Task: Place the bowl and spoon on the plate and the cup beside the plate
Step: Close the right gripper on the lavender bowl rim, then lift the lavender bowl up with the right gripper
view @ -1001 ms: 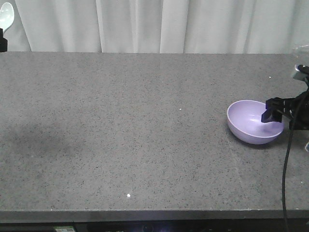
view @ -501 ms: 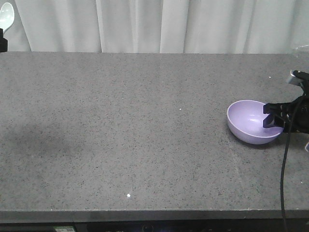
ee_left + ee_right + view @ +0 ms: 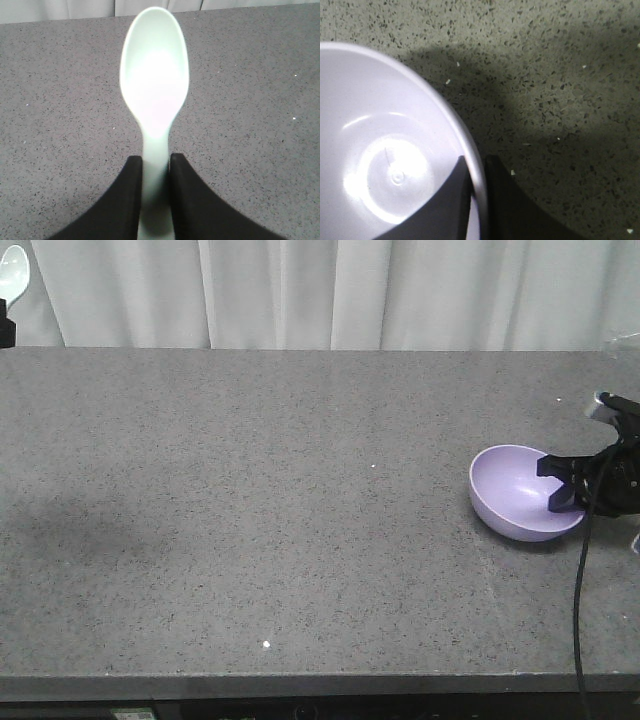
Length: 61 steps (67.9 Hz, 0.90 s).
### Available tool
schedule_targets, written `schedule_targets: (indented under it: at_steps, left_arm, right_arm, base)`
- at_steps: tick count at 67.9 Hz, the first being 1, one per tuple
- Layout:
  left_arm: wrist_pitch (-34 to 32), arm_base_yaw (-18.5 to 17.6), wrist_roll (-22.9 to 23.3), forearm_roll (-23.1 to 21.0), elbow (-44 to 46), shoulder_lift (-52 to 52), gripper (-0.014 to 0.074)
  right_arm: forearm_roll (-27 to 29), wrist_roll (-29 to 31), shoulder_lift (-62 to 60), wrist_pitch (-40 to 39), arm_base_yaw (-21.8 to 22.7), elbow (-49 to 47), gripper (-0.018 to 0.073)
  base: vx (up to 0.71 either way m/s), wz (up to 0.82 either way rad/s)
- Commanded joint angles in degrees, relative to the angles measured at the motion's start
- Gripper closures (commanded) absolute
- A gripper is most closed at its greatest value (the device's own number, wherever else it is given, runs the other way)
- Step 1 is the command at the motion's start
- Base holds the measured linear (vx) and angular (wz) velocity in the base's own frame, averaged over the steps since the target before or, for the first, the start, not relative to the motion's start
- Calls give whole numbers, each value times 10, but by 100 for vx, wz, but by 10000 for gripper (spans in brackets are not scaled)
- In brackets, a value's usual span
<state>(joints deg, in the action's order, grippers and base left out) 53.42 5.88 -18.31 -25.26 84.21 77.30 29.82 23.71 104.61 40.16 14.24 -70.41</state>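
We see the right gripper reaching in low from the right edge of the desk. Its jaws are pinched on the near rim of the bowl, one finger inside and one outside. The bowl sits at the desk's right end. At the far left, the raised left gripper clamps the handle of the spoon, scoop pointing upward.

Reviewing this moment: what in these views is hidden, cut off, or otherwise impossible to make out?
1. No view shows the plate or the cup, so where they are cannot be told.
2. Left wrist view: the spoon, handle end hidden by the left pincer.
3. Front view: the left edge cuts off most of the left pincer.
4. Right wrist view: the bowl, cut by the left and bottom edges; the right pincer covers part of its rim.
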Motion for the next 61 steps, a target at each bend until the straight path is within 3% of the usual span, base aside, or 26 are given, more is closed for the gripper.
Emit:
schedule_targets:
  at_steps: [1,18,39,61]
  left_arm:
    - [-27,1,0,-19,13,-17,604]
    - [-27,1,0,-19,13,-17,604]
    - [-27,1,0,-19,13,-17,604]
    - [-31,1,0,-19,13,-17,604]
  right_arm:
    - [22,17,-30,-10,4,-25,569]
    - [70,50,-96,35,4,-93,565]
    - [190,137,-252,88,4,-110,564]
    - [209,160,-376,108,4,-110,563]
  base:
    - [0,0]
    - [0,0]
    - [0,0]
    - [0,0]
